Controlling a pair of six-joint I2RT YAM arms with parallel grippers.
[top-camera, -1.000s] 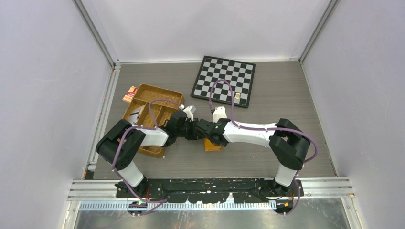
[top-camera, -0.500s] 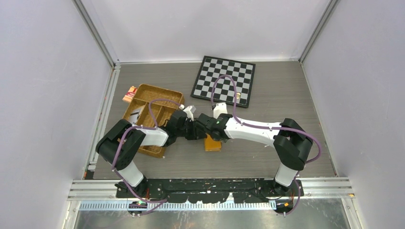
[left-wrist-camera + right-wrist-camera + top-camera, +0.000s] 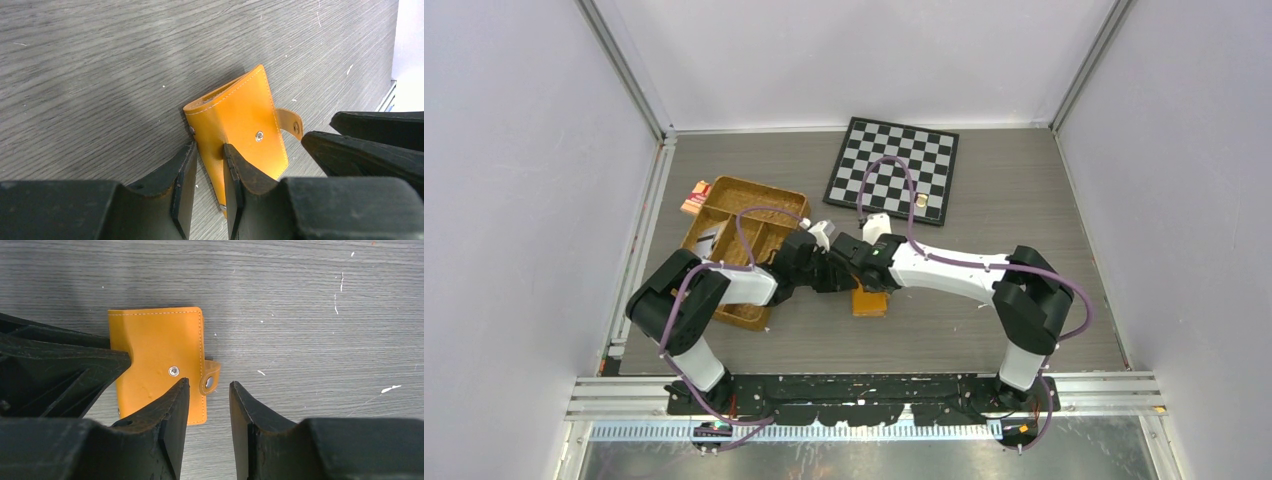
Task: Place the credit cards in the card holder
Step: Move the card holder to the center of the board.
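The orange card holder (image 3: pixel 870 301) lies folded on the grey table between the two arms, its strap tab (image 3: pixel 209 380) unsnapped and sticking out sideways. My left gripper (image 3: pixel 209 147) is partly open at the holder's spine edge (image 3: pixel 215 150), one finger on top of the cover and the other beside it. My right gripper (image 3: pixel 207 384) hovers open over the strap tab and holds nothing. A pale flat piece (image 3: pixel 710 238) in the woven tray may be one of the credit cards; I cannot tell. No card shows at the holder.
A brown woven divided tray (image 3: pixel 754 192) stands left of the grippers, with a red-and-tan packet (image 3: pixel 695 196) beside its far corner. A chessboard (image 3: pixel 894 170) lies at the back, a small tan piece (image 3: pixel 920 202) on it. Walls close in on three sides.
My right gripper has gone from shut to open at the strap tab and shifted slightly toward the back. The left gripper and the holder have stayed put.
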